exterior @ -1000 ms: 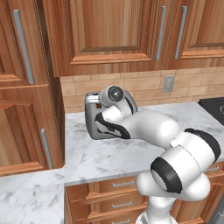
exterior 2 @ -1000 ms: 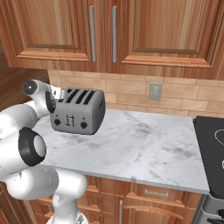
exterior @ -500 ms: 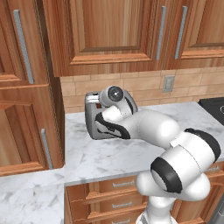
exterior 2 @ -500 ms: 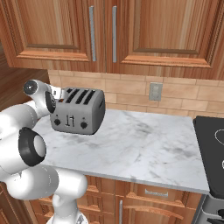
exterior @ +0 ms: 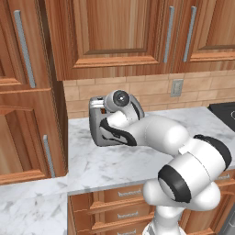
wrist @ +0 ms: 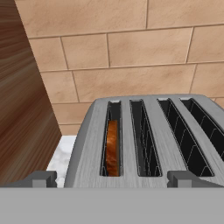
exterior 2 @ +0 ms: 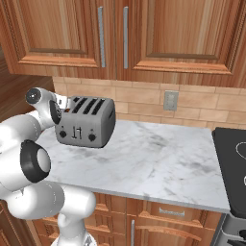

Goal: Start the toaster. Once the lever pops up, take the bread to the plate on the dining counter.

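Hand view: bread (wrist: 112, 148) in toaster (wrist: 148, 140) below tool (wrist: 112, 178).

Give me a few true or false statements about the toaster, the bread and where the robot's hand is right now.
1. The bread sits down inside the outermost slot on one end of the toaster. True.
2. All four toaster slots hold bread. False: three slots are empty in the hand view.
3. The toaster stands on a marble worktop in front of a tiled wall. True.
4. The jaws are clamped on the bread. False: the gripper is above the toaster with nothing between the fingertips.
5. The toaster lies tipped on its side. False: it stands upright, slots facing up.
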You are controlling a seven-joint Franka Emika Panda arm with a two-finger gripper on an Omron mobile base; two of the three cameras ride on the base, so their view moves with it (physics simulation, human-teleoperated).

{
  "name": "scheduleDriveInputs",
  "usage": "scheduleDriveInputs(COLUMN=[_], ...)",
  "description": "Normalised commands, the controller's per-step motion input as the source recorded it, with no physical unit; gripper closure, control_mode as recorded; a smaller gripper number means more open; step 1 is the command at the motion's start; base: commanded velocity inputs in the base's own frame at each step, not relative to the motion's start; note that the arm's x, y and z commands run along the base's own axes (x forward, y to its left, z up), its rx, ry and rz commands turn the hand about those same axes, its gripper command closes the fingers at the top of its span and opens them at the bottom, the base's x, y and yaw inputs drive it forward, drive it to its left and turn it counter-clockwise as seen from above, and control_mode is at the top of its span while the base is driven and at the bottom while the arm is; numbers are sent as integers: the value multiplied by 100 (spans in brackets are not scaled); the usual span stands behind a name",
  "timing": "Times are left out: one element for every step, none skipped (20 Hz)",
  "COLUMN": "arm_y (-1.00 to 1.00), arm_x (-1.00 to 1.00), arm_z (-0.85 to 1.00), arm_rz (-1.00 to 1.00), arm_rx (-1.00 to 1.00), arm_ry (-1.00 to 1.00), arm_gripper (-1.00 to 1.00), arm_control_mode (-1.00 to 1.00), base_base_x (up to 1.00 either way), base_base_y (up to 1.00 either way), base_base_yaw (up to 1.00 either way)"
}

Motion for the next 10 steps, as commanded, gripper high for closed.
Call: scheduleDriveInputs(arm_y=[0,0,0,0,0,0,0,0,0,0], arm_x=[0,0,0,0,0,0,0,0,0,0], arm_z=[0,0,0,0,0,0,0,0,0,0], arm_rz=[0,0,0,0,0,0,0,0,0,0], arm_rx=[0,0,0,0,0,0,0,0,0,0], arm_ry=[0,0,0,0,0,0,0,0,0,0], arm_gripper=[-100,-100,-100,-100,-100,-100,-100,-100,-100,-100], arm_control_mode=[-100,-100,-100,-100,-100,-100,-100,-100,-100,-100], base_base_x=[0,0,0,0,0,0,0,0,0,0], base_base_y=[0,0,0,0,0,0,0,0,0,0], base_base_yaw=[0,0,0,0,0,0,0,0,0,0])
